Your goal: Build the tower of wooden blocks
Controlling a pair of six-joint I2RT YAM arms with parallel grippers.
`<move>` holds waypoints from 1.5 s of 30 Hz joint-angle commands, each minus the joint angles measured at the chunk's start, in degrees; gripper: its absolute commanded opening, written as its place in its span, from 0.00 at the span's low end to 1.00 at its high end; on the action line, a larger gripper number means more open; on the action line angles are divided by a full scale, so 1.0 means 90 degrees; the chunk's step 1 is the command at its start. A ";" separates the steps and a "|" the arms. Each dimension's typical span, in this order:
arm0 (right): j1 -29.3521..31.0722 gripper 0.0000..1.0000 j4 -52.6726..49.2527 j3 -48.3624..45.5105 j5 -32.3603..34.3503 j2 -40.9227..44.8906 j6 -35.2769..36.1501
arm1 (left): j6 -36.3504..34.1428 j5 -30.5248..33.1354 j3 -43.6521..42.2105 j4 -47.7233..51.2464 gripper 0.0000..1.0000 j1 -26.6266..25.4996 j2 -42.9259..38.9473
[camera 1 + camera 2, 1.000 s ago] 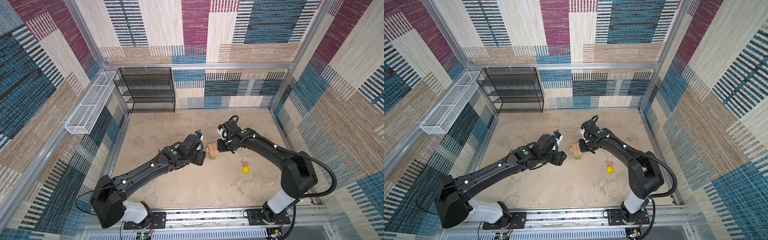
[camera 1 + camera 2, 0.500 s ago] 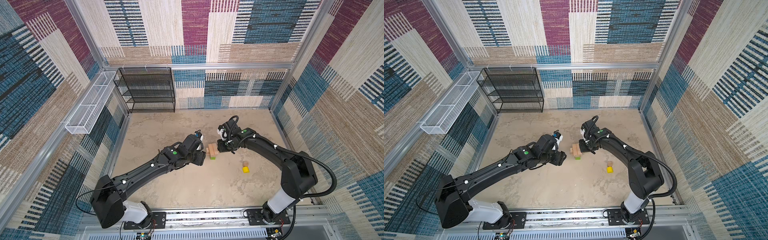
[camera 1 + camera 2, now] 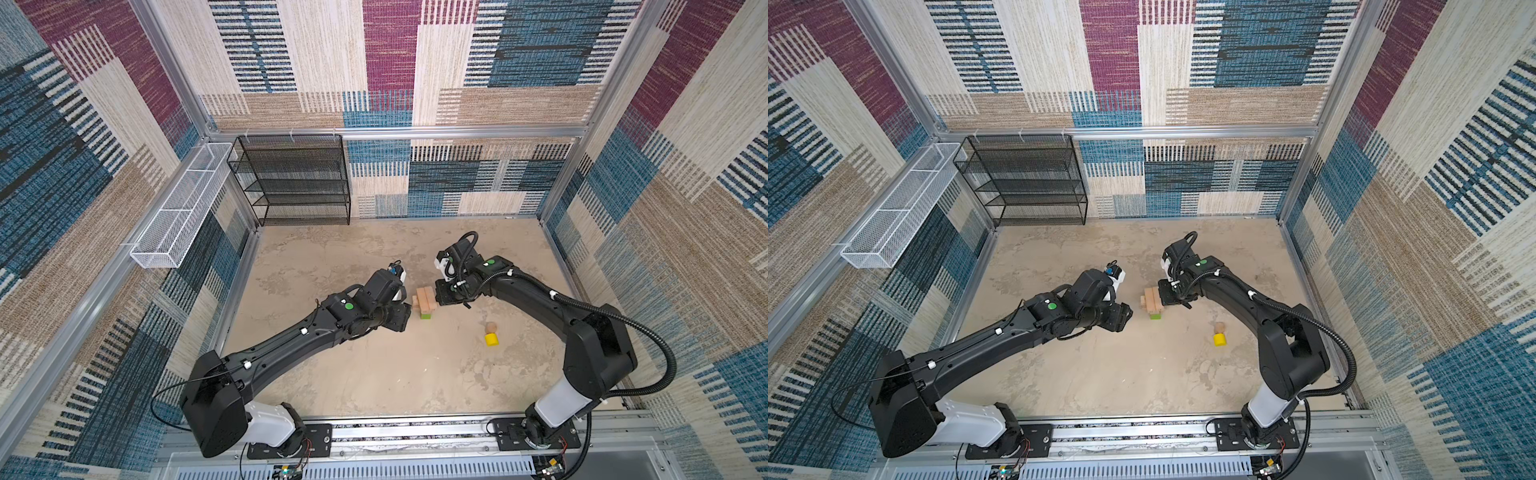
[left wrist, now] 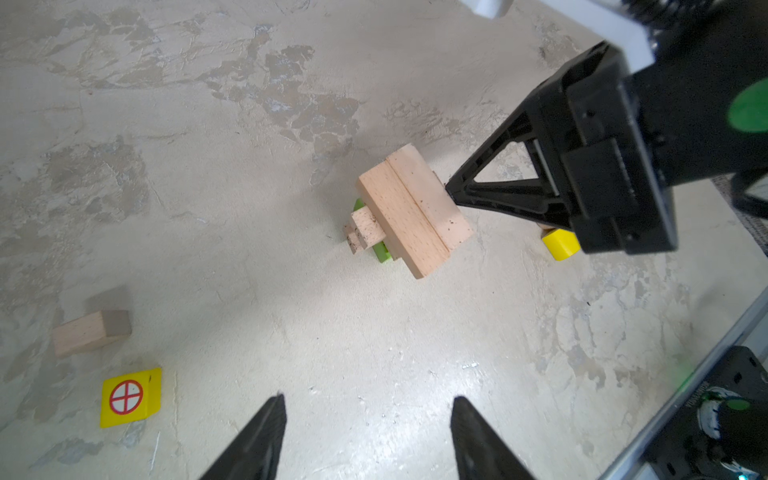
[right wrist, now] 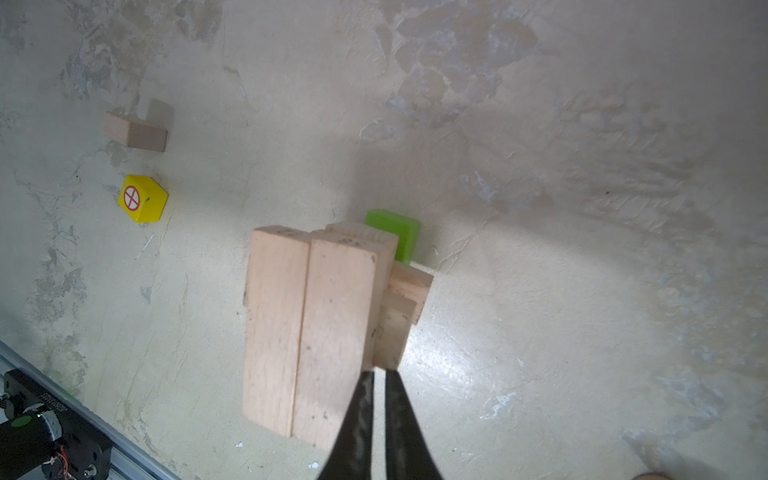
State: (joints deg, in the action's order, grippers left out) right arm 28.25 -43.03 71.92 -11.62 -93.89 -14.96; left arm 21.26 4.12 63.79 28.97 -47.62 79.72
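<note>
The wood block tower (image 3: 426, 301) (image 3: 1153, 302) stands mid-floor: two tan bricks side by side on top (image 4: 411, 212) (image 5: 316, 324), smaller tan bricks crosswise beneath, and a green oblong block (image 4: 380, 251) (image 5: 395, 235) at the bottom. My right gripper (image 3: 436, 297) (image 5: 378, 372) is shut and empty, its tips against the tower's end. My left gripper (image 3: 400, 319) (image 4: 368, 401) is open and empty, a little short of the tower. A loose tan brick (image 4: 89, 330) (image 5: 135, 131) and a red-marked yellow cube (image 4: 129, 397) (image 5: 142, 198) lie near it. A yellow cylinder (image 3: 491, 339) and a tan round piece (image 3: 491, 327) lie to the right.
A black wire shelf (image 3: 297, 178) stands at the back left wall. A white wire basket (image 3: 183, 208) hangs on the left wall. The arms' base rail (image 3: 395, 432) runs along the front edge. In both top views my left arm hides the loose brick and the yellow cube.
</note>
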 commanded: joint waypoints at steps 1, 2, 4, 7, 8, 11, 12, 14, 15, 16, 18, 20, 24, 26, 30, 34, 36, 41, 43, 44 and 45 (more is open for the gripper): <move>0.0001 0.12 0.0035 -0.0032 -0.0120 0.0081 -0.0066 | 0.0080 -0.0048 -0.0029 -0.0038 0.68 0.0010 -0.0059; 0.0001 0.12 0.0036 -0.0032 -0.0126 0.0090 -0.0070 | 0.0080 -0.0048 -0.0030 -0.0036 0.68 0.0016 -0.0069; 0.0001 0.11 0.0039 -0.0051 -0.0154 0.0116 -0.0070 | 0.0066 -0.0038 -0.0040 -0.0035 0.68 0.0012 -0.0093; 0.0001 0.11 0.0021 -0.0061 -0.0145 0.0137 -0.0081 | 0.0078 -0.0037 -0.0047 -0.0040 0.68 0.0007 -0.0113; 0.0003 0.11 0.0016 -0.0058 -0.0139 0.0154 -0.0081 | 0.0080 -0.0038 -0.0047 -0.0028 0.68 0.0008 -0.0127; 0.0005 0.12 -0.0008 -0.0045 -0.0088 0.0214 -0.0113 | 0.0079 -0.0029 -0.0049 -0.0018 0.68 0.0009 -0.0159; 0.0002 0.11 -0.0028 -0.0038 -0.0049 0.0244 -0.0115 | 0.0080 -0.0028 -0.0056 0.0003 0.68 0.0011 -0.0183; 0.0005 0.12 -0.0067 -0.0031 0.0045 0.0303 -0.0141 | 0.0071 -0.0010 -0.0061 0.0021 0.68 0.0012 -0.0221; 0.0005 0.12 -0.0080 -0.0022 0.0098 0.0352 -0.0154 | 0.0075 -0.0001 -0.0072 0.0030 0.68 0.0013 -0.0250; -0.0002 0.13 -0.0097 -0.0018 0.0130 0.0379 -0.0160 | 0.0056 0.0008 -0.0066 0.0047 0.68 0.0008 -0.0277; 0.0003 0.13 -0.0109 -0.0023 0.0254 0.0481 -0.0211 | 0.0014 0.0052 -0.0067 0.0112 0.68 0.0010 -0.0356; 0.0000 0.13 -0.0093 -0.0031 0.0364 0.0597 -0.0277 | -0.0063 0.0129 -0.0081 0.0203 0.68 0.0017 -0.0447; -0.0003 0.17 0.0056 -0.0105 0.0712 0.0954 -0.0445 | -0.0399 0.0374 -0.0116 0.0445 0.69 0.0032 -0.0726; 0.0005 0.21 0.0165 -0.0186 0.0877 0.1190 -0.0530 | -0.0666 0.0568 -0.0151 0.0596 0.69 0.0050 -0.0912; 0.0000 0.36 0.0362 -0.0444 0.1144 0.1671 -0.0738 | -0.1155 0.0942 -0.0261 0.0828 0.70 0.0108 -0.1299; 0.0001 0.54 0.0549 -0.0835 0.1220 0.2216 -0.1138 | -0.1449 0.1152 -0.0323 0.1066 0.72 0.0145 -0.1713; 0.0004 0.61 0.0567 -0.1024 0.1256 0.2429 -0.1289 | -0.1497 0.1226 -0.0413 0.1086 0.73 0.0154 -0.1943; 0.0001 0.69 0.0264 -0.1320 0.1461 0.2674 -0.1721 | -0.1579 0.1460 -0.0687 0.1175 0.78 0.0173 -0.2427; -0.0003 0.73 0.0159 -0.1398 0.1476 0.2749 -0.1871 | -0.1610 0.1620 -0.0772 0.1264 0.81 0.0200 -0.2550; -0.0003 0.74 0.0113 -0.1432 0.1486 0.2782 -0.1927 | -0.1610 0.1711 -0.0821 0.1308 0.84 0.0221 -0.2595; 0.0002 0.74 0.0074 -0.1451 0.1486 0.2833 -0.1963 | -0.1619 0.1769 -0.0868 0.1338 0.85 0.0248 -0.2632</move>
State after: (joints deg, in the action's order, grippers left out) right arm 28.25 -41.36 59.20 0.54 -69.25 -29.54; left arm 8.91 16.84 56.71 39.27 -45.74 56.84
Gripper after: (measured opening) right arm 0.745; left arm 0.845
